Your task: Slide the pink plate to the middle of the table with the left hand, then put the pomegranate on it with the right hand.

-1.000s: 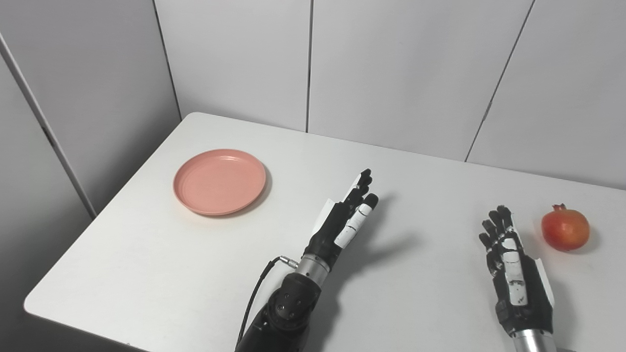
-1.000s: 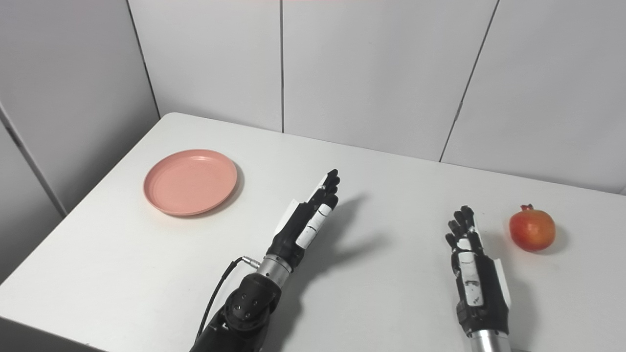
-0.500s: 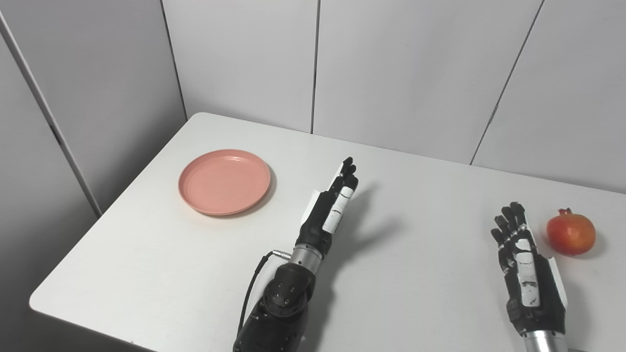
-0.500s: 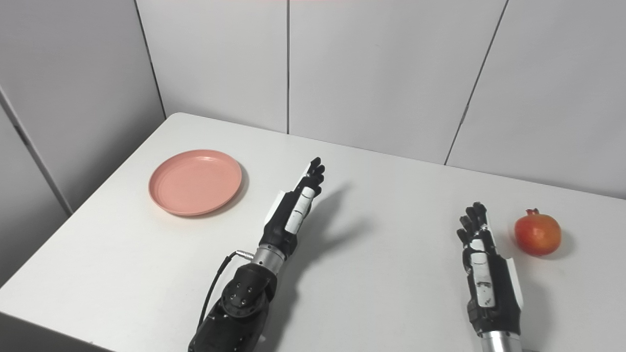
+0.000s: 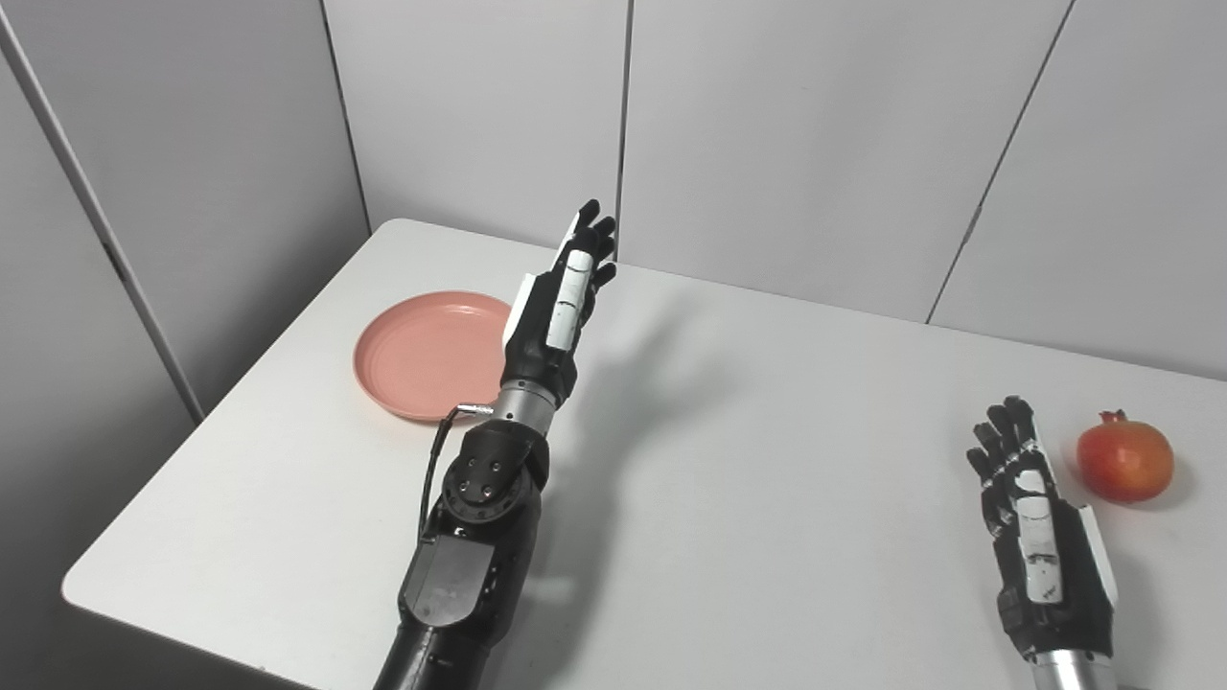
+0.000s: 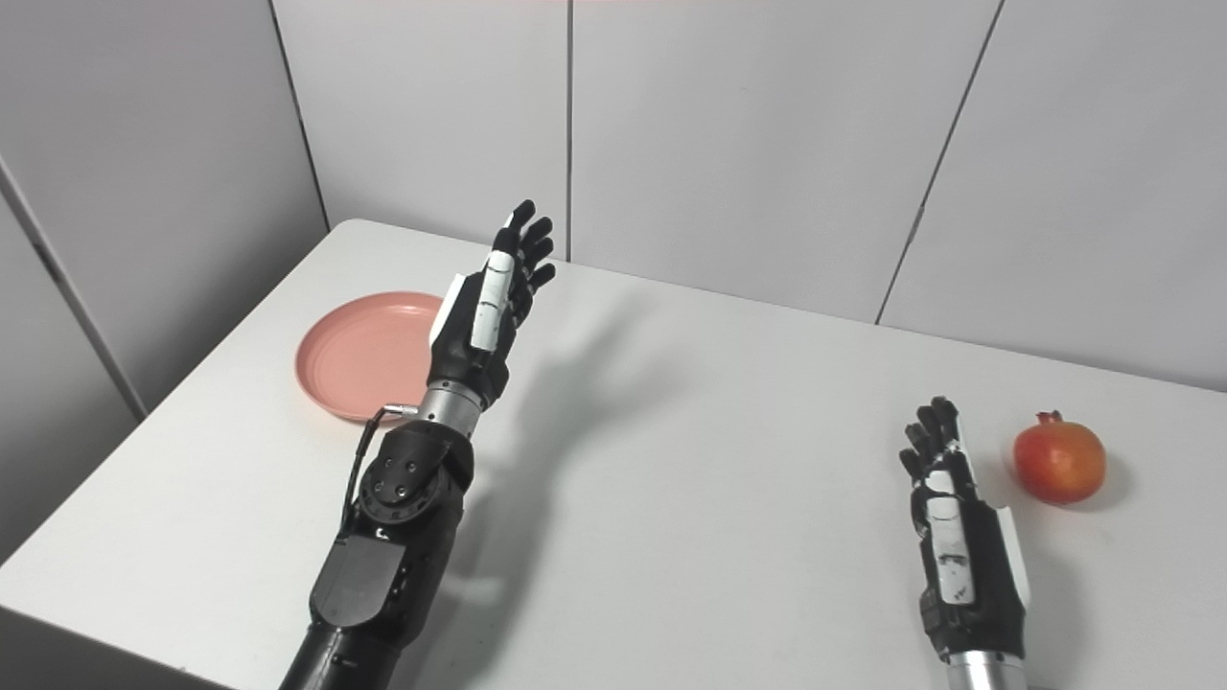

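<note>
A: left hand (image 5: 556,305) is up in the air, fingers spread, holding nothing. pink plate (image 5: 422,356) sits at its 9 o'clock, near the table (image 5: 767,460) edge.

B: right hand (image 5: 1040,537) lies loose and empty, pomegranate (image 5: 1124,461) at its 1 o'clock. Bare tabletop between them.

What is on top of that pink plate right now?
Nothing that shows: the visible part of the pink plate is bare. The left robot hand, raised and open, covers its right edge. The pomegranate sits far right on the table.
</note>
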You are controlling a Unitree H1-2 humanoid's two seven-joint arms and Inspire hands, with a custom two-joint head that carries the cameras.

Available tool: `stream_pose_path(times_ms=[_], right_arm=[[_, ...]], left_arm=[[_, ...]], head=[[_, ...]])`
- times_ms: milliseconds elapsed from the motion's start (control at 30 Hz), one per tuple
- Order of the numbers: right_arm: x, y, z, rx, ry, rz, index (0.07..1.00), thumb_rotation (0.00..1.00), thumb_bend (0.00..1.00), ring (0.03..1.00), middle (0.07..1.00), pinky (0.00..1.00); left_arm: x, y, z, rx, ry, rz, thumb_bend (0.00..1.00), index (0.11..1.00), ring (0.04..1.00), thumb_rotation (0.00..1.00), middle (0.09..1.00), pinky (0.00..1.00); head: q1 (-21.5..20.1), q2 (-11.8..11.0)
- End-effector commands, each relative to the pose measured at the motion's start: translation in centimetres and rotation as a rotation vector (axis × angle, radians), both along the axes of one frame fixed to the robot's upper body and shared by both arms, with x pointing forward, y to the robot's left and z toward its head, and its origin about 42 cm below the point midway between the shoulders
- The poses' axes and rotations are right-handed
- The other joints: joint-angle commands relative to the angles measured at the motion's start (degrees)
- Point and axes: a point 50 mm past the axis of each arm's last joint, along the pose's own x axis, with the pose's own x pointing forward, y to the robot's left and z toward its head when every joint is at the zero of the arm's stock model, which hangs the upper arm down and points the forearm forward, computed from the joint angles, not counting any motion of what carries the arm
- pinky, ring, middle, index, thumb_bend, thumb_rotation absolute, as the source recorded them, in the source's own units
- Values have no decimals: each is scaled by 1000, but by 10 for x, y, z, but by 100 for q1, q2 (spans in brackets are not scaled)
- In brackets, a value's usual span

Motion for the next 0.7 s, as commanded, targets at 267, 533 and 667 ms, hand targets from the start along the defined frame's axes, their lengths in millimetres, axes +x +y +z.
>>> stream_pose_path(times_ms=[267, 533, 667], right_arm=[[-6, -7, -8, -6, -7, -2, 1000, 926, 615, 1000, 1000, 1000], [-7, -9, -7, -11, -6, -3, 1000, 943, 590, 1000, 1000, 1000], [-6, -9, -7, -6, -6, -1, 1000, 944, 581, 1000, 1000, 1000]], left_arm=[[4, 53, 54, 33, -161, 161, 826, 903, 913, 1000, 913, 919], [-1, 82, 56, 73, -164, 267, 847, 817, 828, 1000, 821, 836], [-1, 95, 52, 78, -163, 316, 864, 780, 789, 1000, 784, 780]], head=[[67, 15], [148, 21], [165, 32]])
